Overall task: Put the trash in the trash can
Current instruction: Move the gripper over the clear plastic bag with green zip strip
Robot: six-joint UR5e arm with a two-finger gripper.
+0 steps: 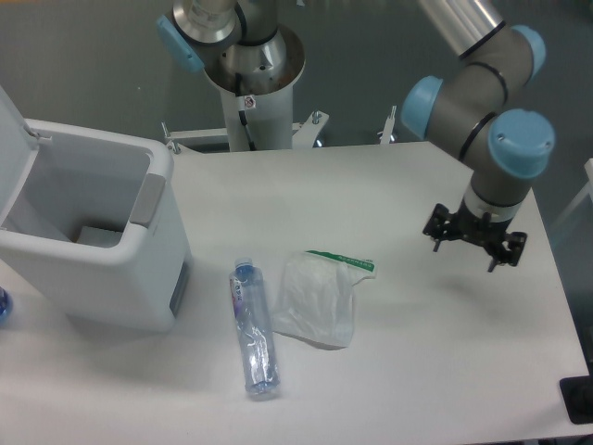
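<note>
Camera: pincer (pixel 463 247) above table (pixel 417 371).

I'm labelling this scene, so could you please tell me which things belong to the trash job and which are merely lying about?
Belongs to the job:
- clear plastic bottle, lying on the table
- white plastic bag, beside it
- trash can, lid open
- gripper, holding nothing

Just lying about:
- blue object at the left edge, mostly hidden

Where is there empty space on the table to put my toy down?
The white table is bare along the back, between the boxy white trash can and the black tool. The front right, past the translucent white plastic bag, is bare too. It is crowded front left, where the slim clear plastic bottle lies beside the bag and near the can.
</note>
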